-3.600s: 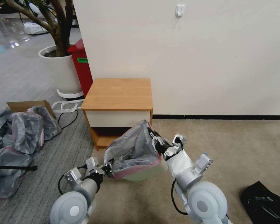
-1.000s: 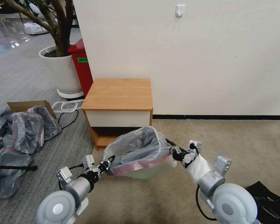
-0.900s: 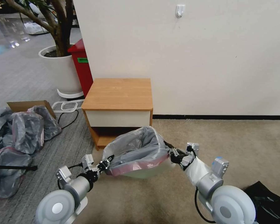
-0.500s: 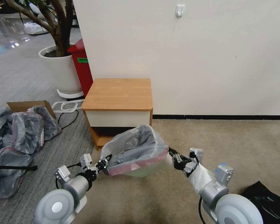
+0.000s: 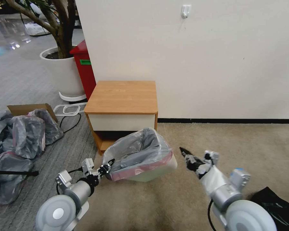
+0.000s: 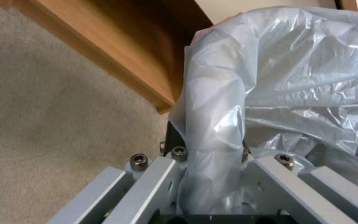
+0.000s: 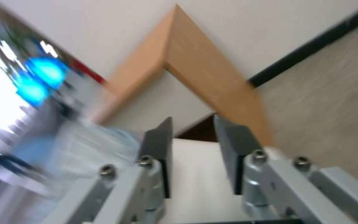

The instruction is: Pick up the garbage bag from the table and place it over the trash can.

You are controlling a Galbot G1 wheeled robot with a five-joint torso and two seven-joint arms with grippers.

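Being thin, crinkly, translucent grey plastic with a pink-red rim band, the garbage bag [image 5: 141,150] should handle light, limp and slippery, best gripped at its band. It drapes the cream-beige rectangular trash can [image 5: 157,168], 6 o'clock of the light-wood nightstand table [image 5: 122,96]. Left gripper [image 5: 109,162] pinches film at 9 o'clock; right gripper [image 5: 184,152], narrowly parted and empty, sits clear at 3 o'clock.

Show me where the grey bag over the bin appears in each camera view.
Head view: bag lines the bin, low centre, before the table.
Left wrist view: bag close up, beside the table.
Right wrist view: bag, a pale blur, near the table.
Shared landmark: the table.
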